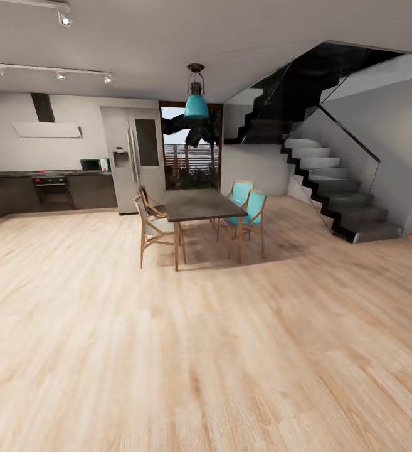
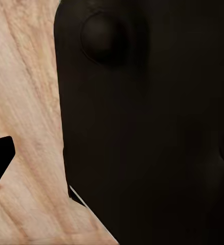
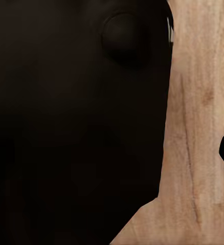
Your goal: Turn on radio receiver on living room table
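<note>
Gripper state can't be told on either arm: both wrist views are mostly dark robot body over wood floor (image 2: 25, 102). Head view has the dining table (image 1: 196, 204) at centre and stairs (image 1: 331, 182) upper right, with no radio receiver or living room table in frame. Judging by that, the task is still at the navigation stage, everything left.

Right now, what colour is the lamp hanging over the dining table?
Teal blue, with a dark top: the hanging lamp shows best in the head view.

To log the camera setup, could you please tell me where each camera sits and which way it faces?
Head view: on the robot's head, facing a dark rectangular dining table and grey staircase; no arms visible.
Left wrist view: on the left arm, facing dark robot bodywork.
Right wrist view: on the right arm, facing similar bodywork.
Shared: the light wood plank floor.
</note>
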### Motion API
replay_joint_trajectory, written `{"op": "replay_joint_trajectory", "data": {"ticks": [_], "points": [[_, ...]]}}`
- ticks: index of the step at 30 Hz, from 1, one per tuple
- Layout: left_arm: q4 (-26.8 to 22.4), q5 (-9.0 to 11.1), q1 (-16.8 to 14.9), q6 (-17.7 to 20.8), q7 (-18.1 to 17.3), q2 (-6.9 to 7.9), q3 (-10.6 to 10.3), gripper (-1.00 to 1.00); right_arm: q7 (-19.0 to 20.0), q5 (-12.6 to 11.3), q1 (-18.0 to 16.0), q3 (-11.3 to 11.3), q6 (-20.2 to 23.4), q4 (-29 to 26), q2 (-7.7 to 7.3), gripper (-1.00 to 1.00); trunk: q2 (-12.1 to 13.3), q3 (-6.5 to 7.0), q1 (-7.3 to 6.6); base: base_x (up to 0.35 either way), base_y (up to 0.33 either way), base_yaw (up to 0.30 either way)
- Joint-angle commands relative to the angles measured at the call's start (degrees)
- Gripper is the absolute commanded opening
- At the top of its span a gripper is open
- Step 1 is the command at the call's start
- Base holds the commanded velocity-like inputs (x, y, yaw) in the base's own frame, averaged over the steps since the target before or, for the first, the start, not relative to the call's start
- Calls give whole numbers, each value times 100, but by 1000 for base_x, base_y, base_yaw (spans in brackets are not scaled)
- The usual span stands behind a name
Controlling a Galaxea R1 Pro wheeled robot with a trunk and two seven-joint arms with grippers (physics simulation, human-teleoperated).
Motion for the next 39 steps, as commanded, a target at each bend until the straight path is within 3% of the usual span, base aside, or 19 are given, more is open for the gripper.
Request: {"op": "replay_joint_trajectory", "data": {"ticks": [1, 10, 16, 22, 29, 35, 36, 37, 39], "points": [[6, 9, 33, -25, -30, -33, 5, 100, -8, 0, -33, 5, -16, -18, 33, 100, 1, 0, 1, 0, 0, 0], [0, 6, 216, -36, -27, -322, -8, 100, -8, 9, -206, -3, -24, -18, 312, 100, 1, 0, 1, 0, 0, 0], [-97, 8, 218, -55, -17, -513, -36, 100, -8, 9, -211, 5, -68, -26, 314, 100, 1, 0, 1, 0, 0, 0], [-290, 9, 218, -74, -20, -545, -43, 100, -21, 20, -219, 22, -261, -221, 205, 100, 1, 0, 1, 0, 0, 0], [-516, -1, 218, -32, 14, -552, -50, 100, -21, 61, -263, 13, -469, -448, -21, 100, 1, 0, 1, 0, 0, 0], [-709, -26, 137, 144, 164, -525, -42, 100, -10, 230, -384, 0, -332, -642, -214, 100, 1, 0, 1, 0, 0, 0], [-4067, -26, 7, 1291, 467, -515, -37, 100, -8, 503, -740, -2, 286, -2767, -298, 100, 1, 0, 1, 0, 0, 0], [-4218, -24, -99, 1511, 557, -488, -21, 100, -7, 538, -880, -1, 618, -2807, -347, 100, 1, 0, 1, 0, 0, 0], [-4289, -15, -159, 1618, 602, -466, 1, 100, 2, 559, -953, -5, 798, -2827, -403, 100, 1, 0, 1, 0, 0, 0]]}}
